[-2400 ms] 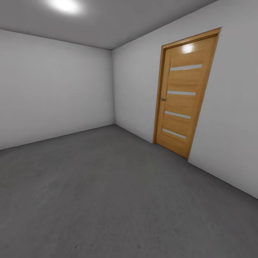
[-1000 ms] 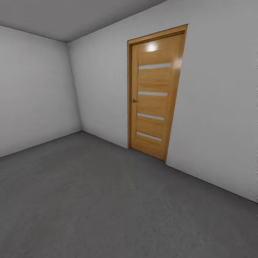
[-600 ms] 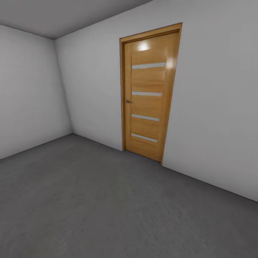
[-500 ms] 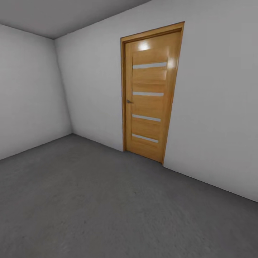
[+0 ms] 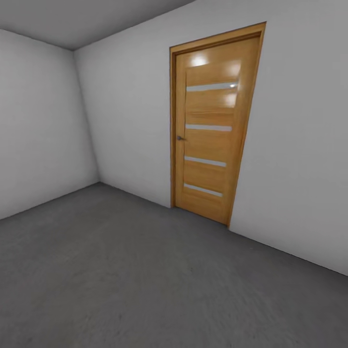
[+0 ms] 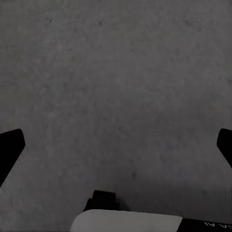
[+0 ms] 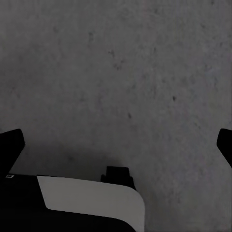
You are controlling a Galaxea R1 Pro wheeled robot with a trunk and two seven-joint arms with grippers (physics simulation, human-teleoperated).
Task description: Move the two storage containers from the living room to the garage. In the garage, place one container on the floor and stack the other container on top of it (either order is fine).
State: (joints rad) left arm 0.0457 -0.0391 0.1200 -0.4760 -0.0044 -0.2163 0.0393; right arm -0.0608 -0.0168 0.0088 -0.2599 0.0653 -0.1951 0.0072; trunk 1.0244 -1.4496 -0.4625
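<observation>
You faced a closed honey-brown wooden door [image 5: 212, 128] at one o'clock, over dark grey speckled concrete floor [image 5: 145, 280]. Both pincers, left gripper [image 6: 116, 145] and right gripper [image 7: 116, 145], hung spread apart, empty. No orange-red bins were visible; likely light and stiff, best gripped by opposite rims.

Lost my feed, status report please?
Both grippers open, empty, over grey floor. No containers seen. Closed wooden door ahead; path clear.

head: faces door [image 5: 210, 130] | wrists: down, close on floor [image 6: 116, 87]
</observation>
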